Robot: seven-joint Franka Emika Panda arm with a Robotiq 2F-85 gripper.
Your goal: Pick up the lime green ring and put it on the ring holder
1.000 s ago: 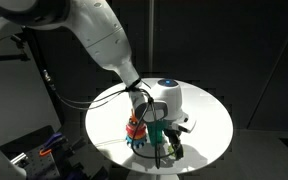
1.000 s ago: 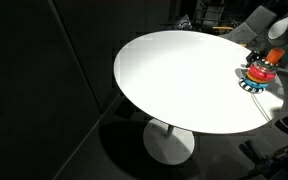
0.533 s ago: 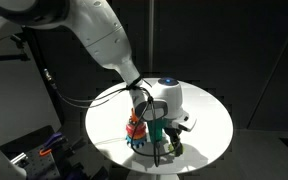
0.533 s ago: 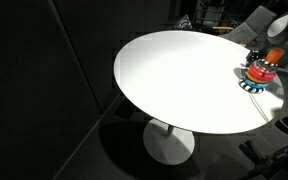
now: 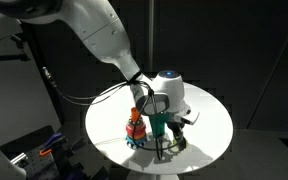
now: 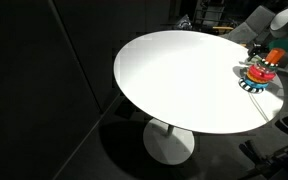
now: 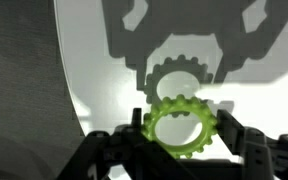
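In the wrist view my gripper (image 7: 181, 125) is shut on the lime green ring (image 7: 205, 130). The ring is a knobbly hoop pinched at its left and right sides, and it hangs a little above the white table (image 7: 104, 60), casting its shadow there. In an exterior view the gripper (image 5: 162, 142) points down just beside the ring holder (image 5: 136, 128), a blue-based peg with red and orange rings. The ring holder (image 6: 256, 76) also shows near the table's far right edge in an exterior view. The holder is out of the wrist view.
The round white table (image 6: 174, 80) stands on a single pedestal with dark floor all round. Its rim (image 5: 209, 125) lies close to the gripper. Dark equipment with a cable sits off the table at lower left (image 5: 39, 150).
The jaws have shut on the lime green ring. The wrist has risen slightly from the table beside the ring holder.
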